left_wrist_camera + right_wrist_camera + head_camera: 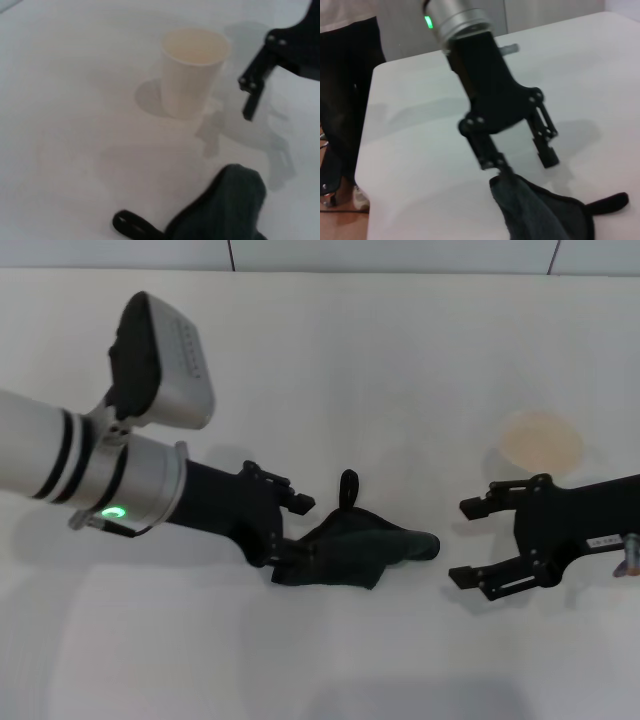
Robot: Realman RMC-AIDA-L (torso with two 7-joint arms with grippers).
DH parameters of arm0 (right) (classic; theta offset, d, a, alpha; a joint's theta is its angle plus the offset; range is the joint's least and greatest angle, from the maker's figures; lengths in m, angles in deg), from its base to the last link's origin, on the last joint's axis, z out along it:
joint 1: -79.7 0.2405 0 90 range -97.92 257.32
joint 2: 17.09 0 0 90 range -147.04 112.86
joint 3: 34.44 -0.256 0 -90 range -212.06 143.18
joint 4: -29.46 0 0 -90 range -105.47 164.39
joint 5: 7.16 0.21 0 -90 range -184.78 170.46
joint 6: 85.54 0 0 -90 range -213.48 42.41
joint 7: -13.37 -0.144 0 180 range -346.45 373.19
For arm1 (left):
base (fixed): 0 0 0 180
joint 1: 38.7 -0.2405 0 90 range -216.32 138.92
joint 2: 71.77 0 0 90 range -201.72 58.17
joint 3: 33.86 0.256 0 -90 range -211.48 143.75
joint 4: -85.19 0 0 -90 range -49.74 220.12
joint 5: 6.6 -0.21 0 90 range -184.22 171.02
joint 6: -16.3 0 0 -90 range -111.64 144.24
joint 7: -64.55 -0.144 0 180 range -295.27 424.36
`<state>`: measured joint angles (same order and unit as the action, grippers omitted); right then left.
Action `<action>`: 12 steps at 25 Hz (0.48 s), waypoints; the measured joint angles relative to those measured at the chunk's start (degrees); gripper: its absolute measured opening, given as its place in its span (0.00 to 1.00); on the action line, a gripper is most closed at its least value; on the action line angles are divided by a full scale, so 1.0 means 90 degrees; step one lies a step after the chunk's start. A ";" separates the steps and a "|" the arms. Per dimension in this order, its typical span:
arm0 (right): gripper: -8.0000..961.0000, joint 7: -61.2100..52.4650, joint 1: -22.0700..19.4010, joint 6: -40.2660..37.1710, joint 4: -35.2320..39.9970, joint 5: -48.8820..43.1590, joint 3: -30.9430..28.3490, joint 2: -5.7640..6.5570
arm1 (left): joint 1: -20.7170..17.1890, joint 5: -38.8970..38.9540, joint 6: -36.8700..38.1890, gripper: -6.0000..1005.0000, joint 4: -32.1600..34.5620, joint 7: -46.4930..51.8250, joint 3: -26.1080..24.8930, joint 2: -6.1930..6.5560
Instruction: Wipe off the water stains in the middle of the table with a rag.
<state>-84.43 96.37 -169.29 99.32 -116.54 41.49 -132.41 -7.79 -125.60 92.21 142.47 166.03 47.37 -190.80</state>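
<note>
White table (380, 360) hides any stain; my left gripper (290, 535) spreads over the rag (360, 545), right gripper (478, 542) open nearby.

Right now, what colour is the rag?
Dark charcoal-black rag, clearest in the head view.

Beyond the far edge of your white table (400, 350) runs a pale wall (400, 252) split by dark vertical seams. In the right wrist view you can see the table's rounded corner (374, 70), with a grey panelled wall (540, 12) behind it. A person in dark trousers (347, 95) stands just beside that edge, on a wood-toned floor (342, 222). Light falls evenly from above, giving soft shadows on the tabletop.
</note>
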 joint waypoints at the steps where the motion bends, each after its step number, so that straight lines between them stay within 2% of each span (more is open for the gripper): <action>1: 0.83 0.0025 -0.0014 -0.0030 0.0000 -0.0013 -0.0085 0.0006 | -0.0107 0.0007 0.0089 0.32 0.0132 -0.0066 -0.0044 0.0001; 4: 0.83 0.0161 -0.0039 -0.0162 -0.0050 -0.0038 -0.0293 0.0018 | -0.0454 0.0061 0.0381 0.55 0.0509 -0.0290 -0.0251 0.0003; 9: 0.83 0.0481 -0.0047 -0.0324 -0.0294 -0.0005 -0.0635 0.0025 | -0.0892 0.0448 0.1182 0.71 0.0755 -0.0941 -0.1062 0.0003; 12: 0.82 0.0648 -0.0044 -0.0453 -0.0447 0.0037 -0.0820 0.0024 | -0.1024 0.0566 0.1508 0.70 0.0764 -0.1200 -0.1470 0.0003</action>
<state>-78.60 95.97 -173.37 95.29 -116.21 34.10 -132.19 -17.01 -120.51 105.78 149.35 155.23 34.15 -190.77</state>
